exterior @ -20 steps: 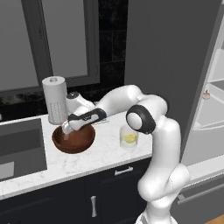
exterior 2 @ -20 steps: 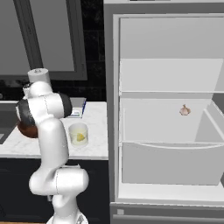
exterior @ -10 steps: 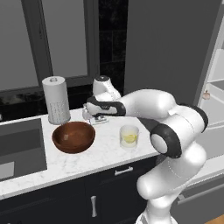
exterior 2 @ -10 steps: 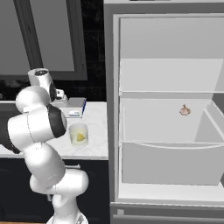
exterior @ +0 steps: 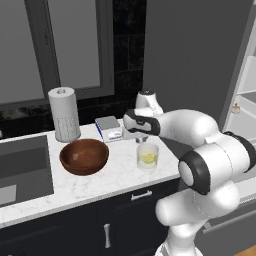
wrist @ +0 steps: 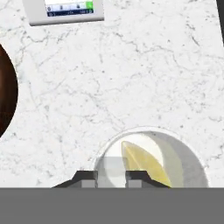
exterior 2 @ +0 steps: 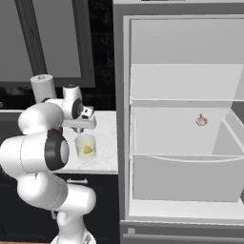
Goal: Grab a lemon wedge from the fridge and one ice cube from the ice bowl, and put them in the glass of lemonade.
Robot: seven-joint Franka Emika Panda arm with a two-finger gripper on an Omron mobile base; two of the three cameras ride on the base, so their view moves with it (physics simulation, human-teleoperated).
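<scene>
While lit, white marble counter (exterior: pixel 107 175), dark cabinets (exterior: pixel 65 232).

Bare counter (exterior: pixel 117 170) between ice bowl (exterior: pixel 84 156) and glass of lemonade (exterior: pixel 147 155); paper-towel roll (exterior: pixel 64 114) behind bowl

1. Left base view is looking forward and down from behind the arm's left, taking in the counter (exterior: pixel 95 182).
2. Right base view is facing the open fridge (exterior 2: pixel 181 119), sharing the glass of lemonade (exterior 2: pixel 86 146).
3. Hand view is staring straight down, close over it.
</scene>
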